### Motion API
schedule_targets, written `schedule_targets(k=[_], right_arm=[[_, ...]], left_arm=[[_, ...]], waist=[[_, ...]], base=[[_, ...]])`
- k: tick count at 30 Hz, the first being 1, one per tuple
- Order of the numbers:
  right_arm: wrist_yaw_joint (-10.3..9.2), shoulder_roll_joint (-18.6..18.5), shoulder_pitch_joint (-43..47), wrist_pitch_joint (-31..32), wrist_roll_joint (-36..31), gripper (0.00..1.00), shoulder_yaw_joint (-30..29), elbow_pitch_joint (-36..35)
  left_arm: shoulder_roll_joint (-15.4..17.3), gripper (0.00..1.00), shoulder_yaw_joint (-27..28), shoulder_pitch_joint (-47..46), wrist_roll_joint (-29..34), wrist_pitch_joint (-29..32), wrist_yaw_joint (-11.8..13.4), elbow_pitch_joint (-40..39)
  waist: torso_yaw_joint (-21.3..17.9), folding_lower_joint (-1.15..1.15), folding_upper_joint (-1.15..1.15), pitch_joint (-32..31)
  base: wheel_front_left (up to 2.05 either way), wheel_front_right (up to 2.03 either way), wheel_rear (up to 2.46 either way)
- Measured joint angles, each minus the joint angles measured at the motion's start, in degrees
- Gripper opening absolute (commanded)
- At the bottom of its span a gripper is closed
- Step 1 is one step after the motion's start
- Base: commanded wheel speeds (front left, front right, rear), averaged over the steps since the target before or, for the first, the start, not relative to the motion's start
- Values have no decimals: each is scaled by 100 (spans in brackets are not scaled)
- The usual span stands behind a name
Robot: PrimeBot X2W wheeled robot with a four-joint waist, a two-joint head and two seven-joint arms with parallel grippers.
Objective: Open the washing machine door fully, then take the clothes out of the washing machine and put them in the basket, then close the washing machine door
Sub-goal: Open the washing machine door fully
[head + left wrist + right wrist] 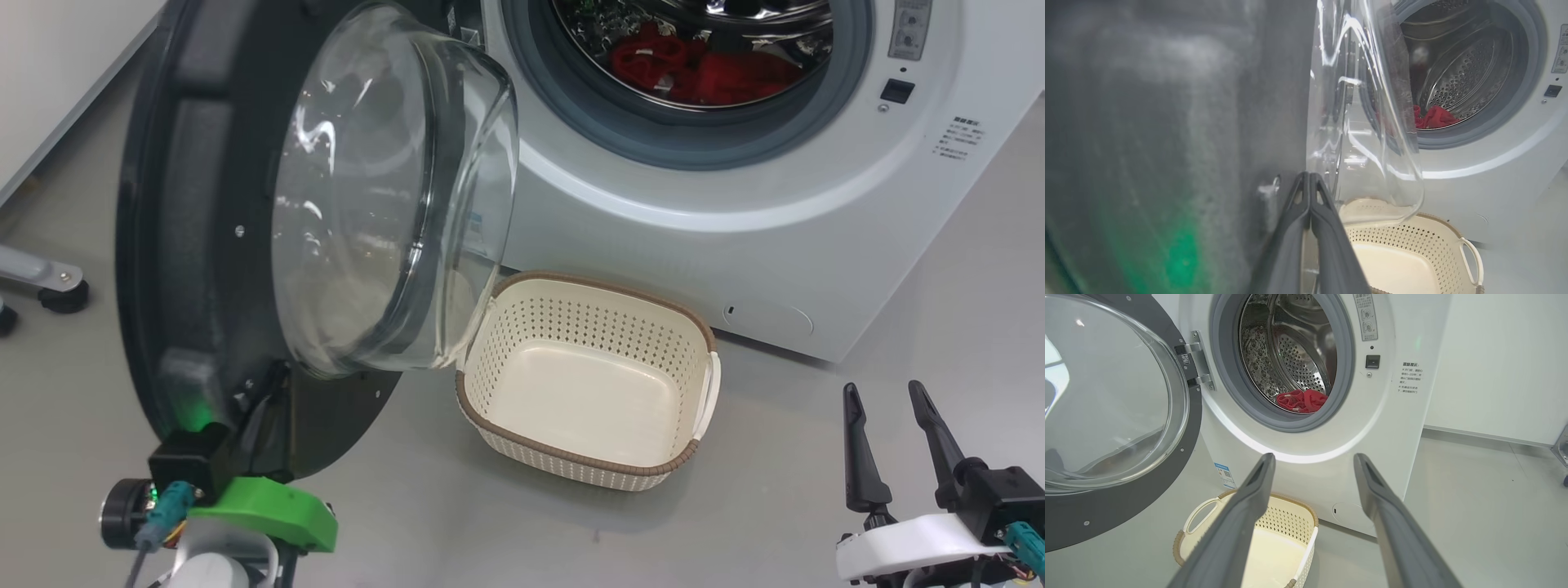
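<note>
Two hazards stand out. The left claw, fingers pressed together on nothing, has its tips at the door's dark inner face, with the bowl just to their right. Whether they touch I cannot tell. With no hold on that smooth face, I judge a push could skid toward the glass or leave the door short of fully open. The bowl's lower edge hangs over the basket just ahead of that claw, cramping the drop. The right claw, spread wide and empty, has the basket ahead to its left and the clothes up ahead in the drum, past the grey ring, whose lip could snag fabric. Floor lies open to its right.
</note>
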Motion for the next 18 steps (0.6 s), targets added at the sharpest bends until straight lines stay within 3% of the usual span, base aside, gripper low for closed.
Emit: schedule_targets(k=[18], right_arm=[[53,-3,-29,0,-36,100,-133,-24]], left_arm=[[-88,0,1094,-403,-134,-190,41,609]], waist=[[-114,0,0,87]], base=[[0,0,0]])
